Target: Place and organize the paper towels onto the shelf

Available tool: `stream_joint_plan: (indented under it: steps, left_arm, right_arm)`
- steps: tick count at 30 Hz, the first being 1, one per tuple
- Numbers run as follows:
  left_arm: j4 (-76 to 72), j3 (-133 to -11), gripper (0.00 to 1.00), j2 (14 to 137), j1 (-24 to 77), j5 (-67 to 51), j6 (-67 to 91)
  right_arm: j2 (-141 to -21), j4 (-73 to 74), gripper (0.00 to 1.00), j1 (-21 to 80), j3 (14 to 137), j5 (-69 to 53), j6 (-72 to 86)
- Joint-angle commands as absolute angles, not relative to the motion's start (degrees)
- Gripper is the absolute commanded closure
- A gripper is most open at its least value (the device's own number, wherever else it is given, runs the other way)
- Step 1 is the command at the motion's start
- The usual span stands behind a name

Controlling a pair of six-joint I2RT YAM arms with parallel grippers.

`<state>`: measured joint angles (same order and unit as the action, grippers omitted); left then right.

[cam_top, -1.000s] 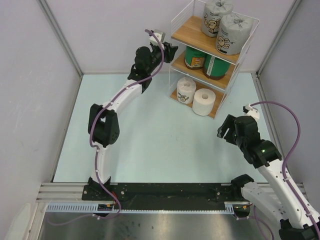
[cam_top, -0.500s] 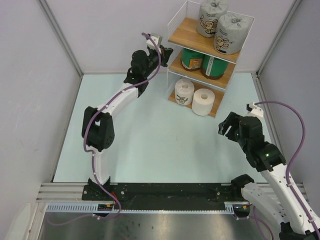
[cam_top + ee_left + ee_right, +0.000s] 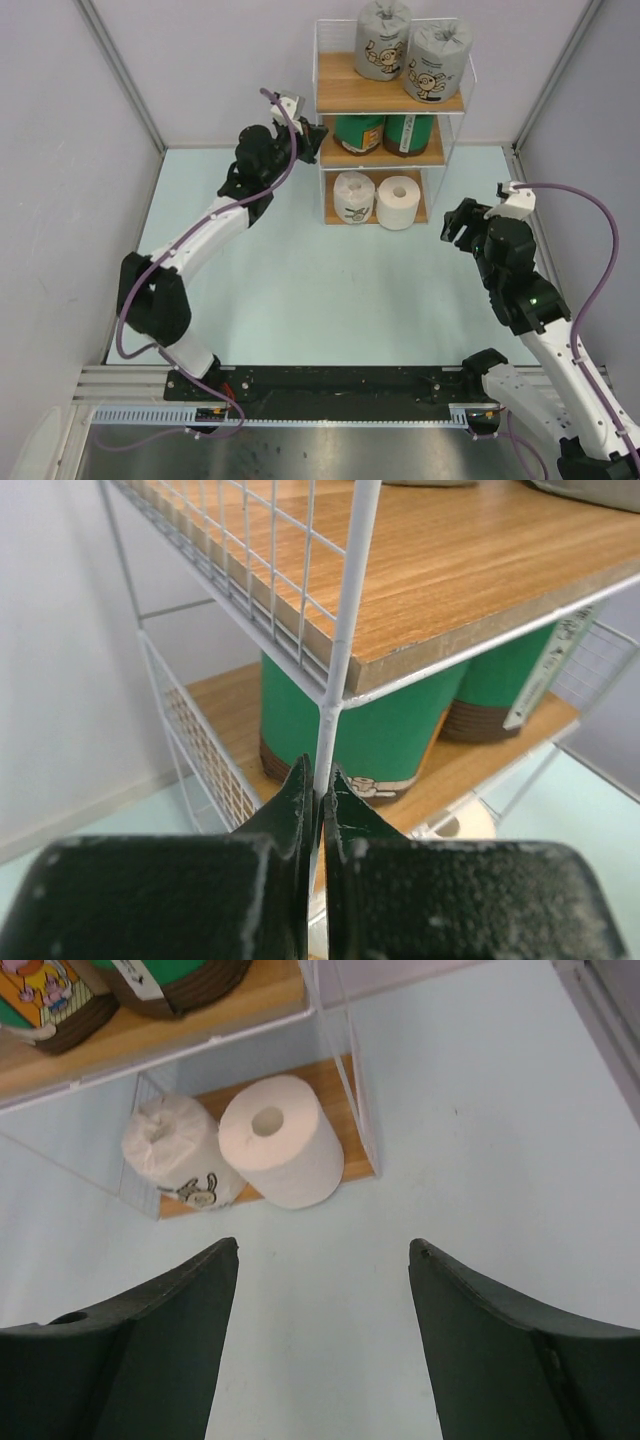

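- Top external: the shelf [image 3: 338, 78] stands at the far edge of the table [image 3: 290, 290], close to the back wall [image 3: 220, 60], with its open front facing the arms.
- All six rolls sit on its boards. The two grey cartoon-print rolls [image 3: 383, 40] are side by side on the top board and the two green rolls [image 3: 358, 130] are on the middle one. The white-wrapped roll [image 3: 352, 196] and the bare white roll [image 3: 400, 202] are on the bottom board.
- A wide stretch of bare table lies in front of the shelf and to its left. The strip between its right side and the right wall is narrower.
- The left arm reaches out long and diagonal, with the left gripper [image 3: 303, 140] at the shelf's left front post, level with the middle board.
- The right arm is folded upward. The right gripper [image 3: 458, 222] hangs over the table near the shelf's lower right corner, apart from it.
- Left wrist: the fingers are pinched together on the thin white upright wire, just under the corner of the top board. A green roll stands behind it.
- Right wrist: the fingers are spread wide with only bare table between them. The bottom board's front edge and its two rolls lie ahead, well clear of the fingertips.
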<state>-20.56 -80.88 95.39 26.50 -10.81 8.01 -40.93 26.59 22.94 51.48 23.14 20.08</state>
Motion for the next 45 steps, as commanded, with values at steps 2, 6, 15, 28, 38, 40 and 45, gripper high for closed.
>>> stream_joint_plan:
  steps: [2,6,15,28,38,40,45]
  left_arm:
    - [-13.89,-75.33,1.00,84.31,25.49,-5.10,11.87]
    - [-11.43,-72.78,1.00,80.78,25.49,-3.17,10.90]
    - [-8.26,-70.23,0.99,75.94,25.49,-1.41,8.88]
    - [-5.01,-68.82,1.00,72.16,25.49,-0.18,7.74]
    - [-3.69,-68.64,1.00,71.89,25.40,-0.18,7.12]
    - [-3.52,-68.73,1.00,71.81,25.31,-0.26,7.03]
    - [-2.81,-68.64,1.00,71.28,25.14,-0.35,6.77]
  right_arm:
    - [-45.43,11.62,0.27,22.76,53.70,22.68,10.55]
    - [-49.30,1.79,0.29,22.59,53.70,21.01,7.92]
    - [-57.03,-14.49,0.33,21.97,53.70,12.49,2.55]
    - [-65.91,-22.94,0.37,15.47,58.09,5.02,6.50]
    - [-70.22,-24.43,0.39,14.15,61.00,-4.74,7.03]
    - [-70.75,-24.70,0.39,14.33,61.26,-5.01,7.12]
    - [-72.33,-25.58,0.52,14.24,62.66,-2.29,6.24]
